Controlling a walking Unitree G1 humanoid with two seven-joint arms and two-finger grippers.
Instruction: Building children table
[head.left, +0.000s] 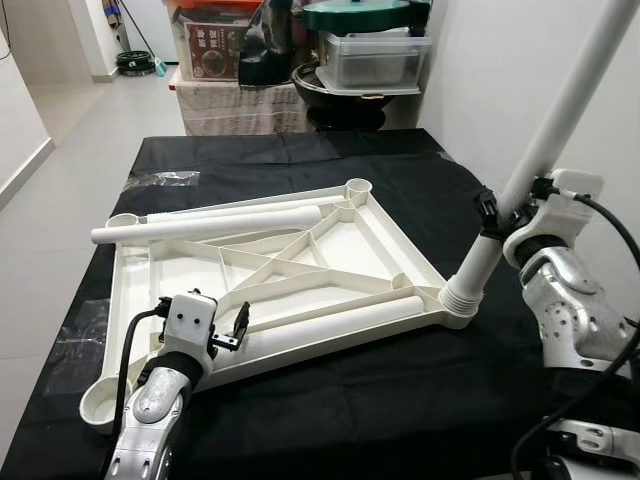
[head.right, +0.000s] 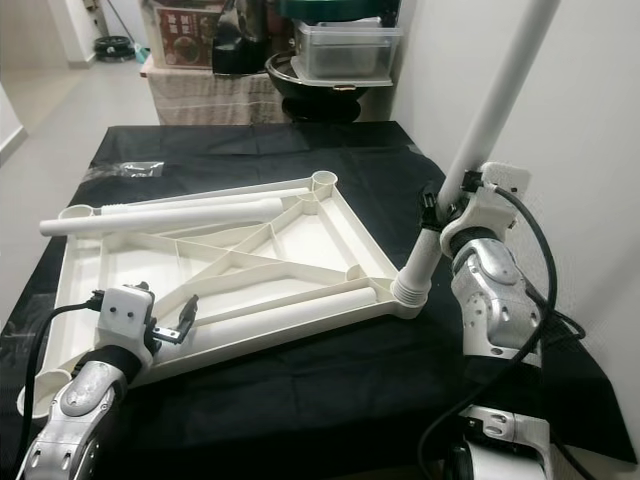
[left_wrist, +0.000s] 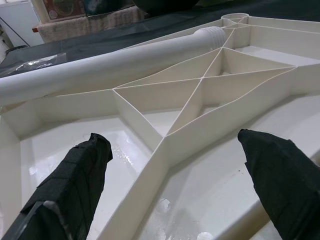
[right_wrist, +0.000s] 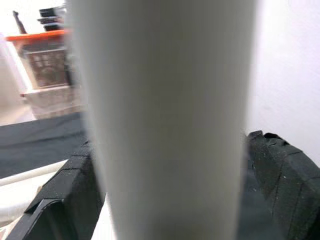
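The white ribbed table top lies upside down on a black cloth. One white leg stands tilted in the near right corner socket. My right gripper is open around this leg a little above the socket, and its fingers flank the tube. A loose leg lies along the far left edge. Another loose leg lies along the near edge. Over the near left part of the top, my left gripper is open and holds nothing, its fingertips above the ribs.
The black cloth covers the whole work surface. A crumpled plastic wrap lies at its far left. Storage boxes and a clear tub stand behind. A white wall runs close on the right, and tiled floor on the left.
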